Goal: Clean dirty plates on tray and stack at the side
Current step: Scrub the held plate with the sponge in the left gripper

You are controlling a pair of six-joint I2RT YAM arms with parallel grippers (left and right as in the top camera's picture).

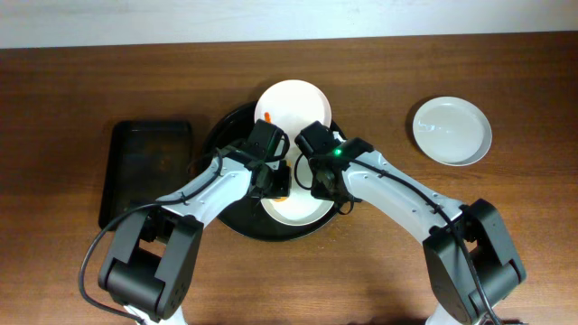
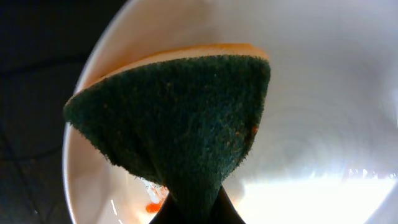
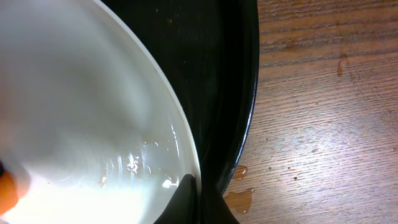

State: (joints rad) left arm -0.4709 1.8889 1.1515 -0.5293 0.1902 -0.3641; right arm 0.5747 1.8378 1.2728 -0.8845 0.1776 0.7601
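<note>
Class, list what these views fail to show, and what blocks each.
1. Overhead: the left hand and right hand cover most of the near plate.
2. Left wrist: the sponge hides how it is pinched.
3. Right wrist: the frame edge cuts off the fingers; grip on the blurred near plate unclear.

Overhead: plate mostly hidden under left gripper and right gripper. Left wrist: sponge hides fingers, plate edges cropped. Right wrist: plate blurred, orange blob cut off at left.

I saw an orange-spotted white plate and a wet plate on the round black tray. A clean plate lay well apart, right.
</note>
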